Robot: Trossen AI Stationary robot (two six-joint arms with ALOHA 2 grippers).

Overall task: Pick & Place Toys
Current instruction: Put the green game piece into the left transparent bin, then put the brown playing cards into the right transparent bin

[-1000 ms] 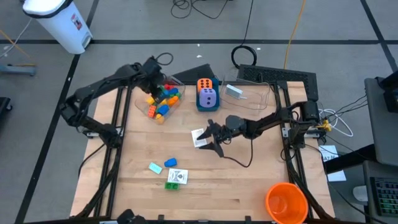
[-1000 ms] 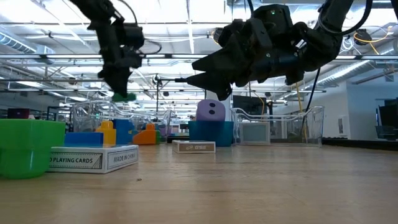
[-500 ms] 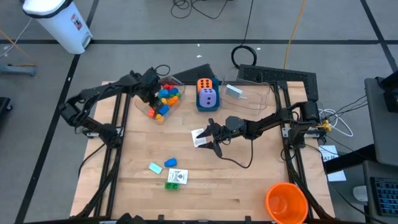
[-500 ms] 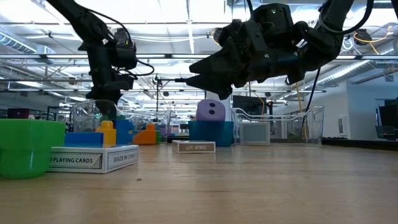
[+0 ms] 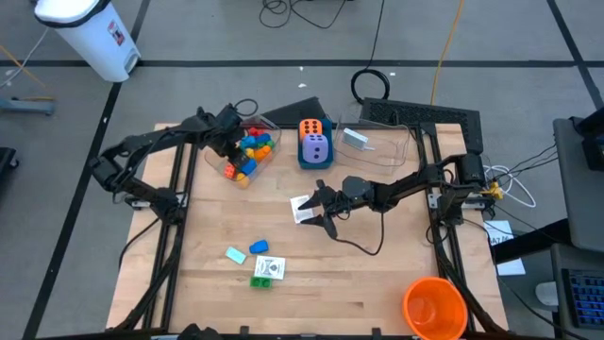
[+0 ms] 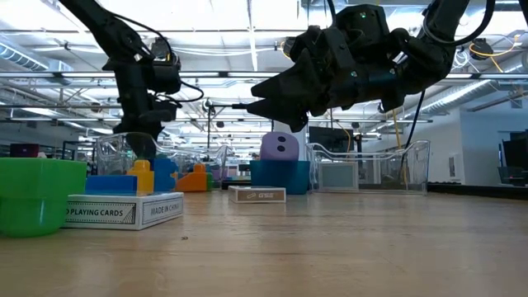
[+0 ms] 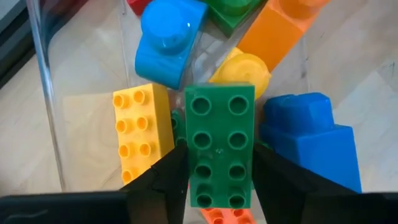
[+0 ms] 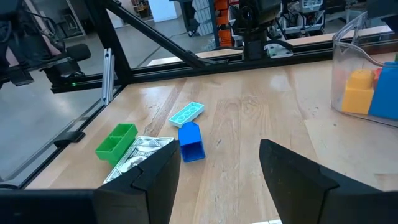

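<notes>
Left wrist view: glossy studded green brick between tool fingers.

Near left: green brick beside playing-card box. Farther back: clear tub holding yellow, blue, orange bricks, left gripper lowered into it. Right gripper raised above small card box, jaws parted. Purple die in blue box.
</notes>
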